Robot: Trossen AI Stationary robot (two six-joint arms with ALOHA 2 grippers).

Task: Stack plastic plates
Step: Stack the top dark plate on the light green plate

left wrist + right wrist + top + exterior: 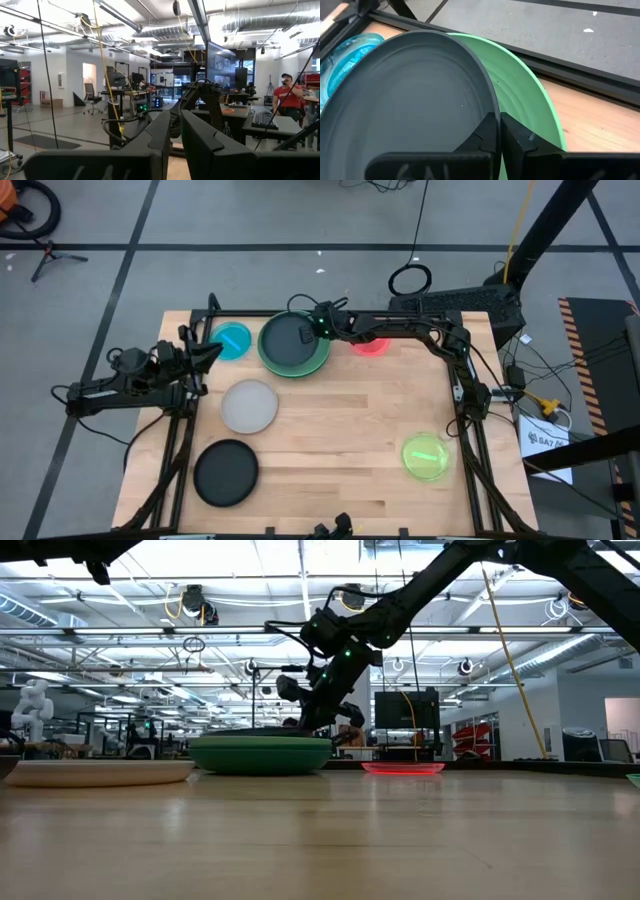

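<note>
A large dark plate (288, 337) lies over a large green plate (300, 365) near the table's far edge. My right gripper (497, 125) is shut on the dark plate's rim. A small blue plate (232, 340) lies to the left of this stack and a small pink plate (372, 347) to its right. A grey plate (249, 405), a black plate (226, 472) and a yellow-green plate (427, 456) lie flat on the wood. My left gripper (175, 135) is slightly open and empty, hovering at the table's left edge beside the blue plate. My right gripper pinches the dark plate's rim (487, 97) on its far right side, with one finger inside the plate and one outside, above the green plate (530, 100). The fingers slant down from the table's far right. The dark plate sits nearly level over the green one.
The table's black frame rails (460, 380) run along its left, right and far edges. Bare wood (350, 420) lies in the middle and near right of the table. The room behind holds desks, monitors and a seated person (289, 95).
</note>
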